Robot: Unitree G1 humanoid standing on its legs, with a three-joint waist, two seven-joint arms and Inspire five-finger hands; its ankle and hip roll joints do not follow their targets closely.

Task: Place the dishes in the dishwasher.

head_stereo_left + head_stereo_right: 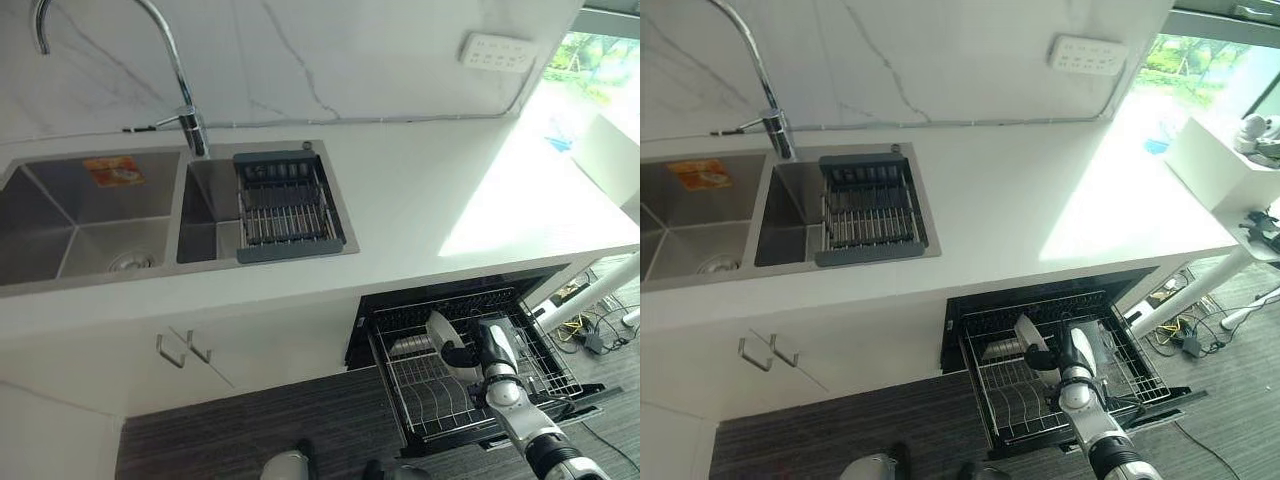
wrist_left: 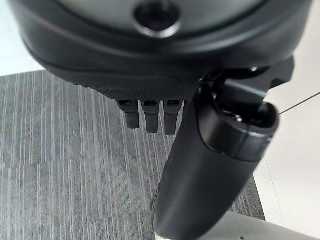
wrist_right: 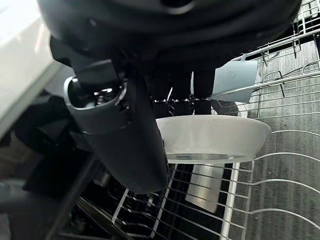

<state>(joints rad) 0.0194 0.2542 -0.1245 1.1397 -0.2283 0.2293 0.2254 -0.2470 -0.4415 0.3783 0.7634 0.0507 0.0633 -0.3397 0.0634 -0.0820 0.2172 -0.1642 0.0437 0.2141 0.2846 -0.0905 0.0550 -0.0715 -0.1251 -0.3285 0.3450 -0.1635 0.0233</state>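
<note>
At this moment I hold a white bowl (image 3: pixel 212 137) in my right hand (image 1: pixel 478 350) over the pulled-out dishwasher rack (image 1: pixel 425 395). My fingers (image 3: pixel 182 97) curl over the bowl's far rim while my thumb (image 3: pixel 127 145) lies along its near side, so the bowl is pinched between them and tilted on edge above the rack's wires. From the head views the bowl (image 1: pixel 440 335) sits over the rack's back half, near the dark mouth of the dishwasher (image 1: pixel 450 290) under the white countertop (image 1: pixel 450 190). A shiny metal piece (image 1: pixel 408 346) lies in the rack just beside the bowl, toward the rack's left edge. My left hand (image 2: pixel 150 107) hangs over the grey striped floor (image 2: pixel 65 165), its fingers (image 2: pixel 149 116) partly bent and holding nothing, the thumb (image 2: pixel 210 175) standing out beside them. Up on the countertop, the double sink (image 1: pixel 90 225) has a dark drying rack (image 1: pixel 285 205) set across its right basin, with the tall faucet (image 1: pixel 175 70) rising behind it. A white power strip (image 1: pixel 497 52) is fixed on the marble wall at the countertop's back right.
</note>
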